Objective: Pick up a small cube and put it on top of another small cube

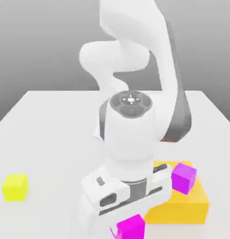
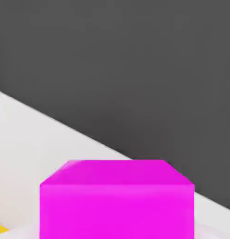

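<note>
Exterior view: arm bent low over the table (image 1: pixel 51 121); pincer (image 1: pixel 128 221) down at the small cube (image 1: pixel 131 228), near the table's front edge, beside a large orange block (image 1: pixel 191 205) carrying a purple cube (image 1: pixel 184 177). Yellow cube (image 1: pixel 15 187) well apart.

Hand view: small cube (image 2: pixel 116 200) fills the foreground. Pincer closed, probably on it, though contact is hidden. Lift straight up, slowly, to clear the orange block.

Exterior view faces the arm from front; hand view looks close at the shared magenta cube (image 1: pixel 131 227) (image 2: pixel 117 200).

A bright magenta-pink small cube (image 2: pixel 117 200) sits close to the camera, its top face and one flat side visible. It is held in the gripper above the white table (image 2: pixel 28 140), with dark grey background beyond the table's edge.
</note>
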Robot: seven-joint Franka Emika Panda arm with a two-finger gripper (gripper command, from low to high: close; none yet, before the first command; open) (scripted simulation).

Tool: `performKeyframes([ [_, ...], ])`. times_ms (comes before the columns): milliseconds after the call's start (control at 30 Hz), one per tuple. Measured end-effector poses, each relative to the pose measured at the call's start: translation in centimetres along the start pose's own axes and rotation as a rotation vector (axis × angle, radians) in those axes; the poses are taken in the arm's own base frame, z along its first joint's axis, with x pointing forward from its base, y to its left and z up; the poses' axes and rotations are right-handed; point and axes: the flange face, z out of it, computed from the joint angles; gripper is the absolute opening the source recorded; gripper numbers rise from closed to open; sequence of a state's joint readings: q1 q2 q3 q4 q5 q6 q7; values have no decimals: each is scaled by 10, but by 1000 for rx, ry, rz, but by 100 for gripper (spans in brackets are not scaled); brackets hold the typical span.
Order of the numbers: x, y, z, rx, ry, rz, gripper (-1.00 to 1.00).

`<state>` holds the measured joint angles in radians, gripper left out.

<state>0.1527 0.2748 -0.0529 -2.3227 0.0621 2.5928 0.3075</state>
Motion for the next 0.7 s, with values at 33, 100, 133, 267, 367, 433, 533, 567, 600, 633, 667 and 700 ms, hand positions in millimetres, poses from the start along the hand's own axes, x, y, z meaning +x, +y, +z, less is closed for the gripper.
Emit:
performKeyframes([
  [33, -10, -10, -10, 5, -3, -29, -100],
  [100, -31, -30, -28, 12, -8, -89, -100],
  [133, -42, -39, -38, 14, -10, -120, -100],
  [267, -96, -78, -71, 11, -11, -266, -100],
  [367, -131, -89, -93, 0, -5, -346, -100],
  [433, -151, -94, -99, -10, 1, -390, -100],
  [533, -157, -95, -68, -15, 4, -406, -100],
  [567, -157, -95, -54, -16, 4, -407, -100],
  [600, -158, -95, -46, -16, 4, -408, 100],
  [633, -158, -95, -46, -16, 4, -408, 100],
  [667, -158, -95, -46, -16, 4, -408, 100],
  [700, -158, -95, -46, -16, 4, -408, 100],
])
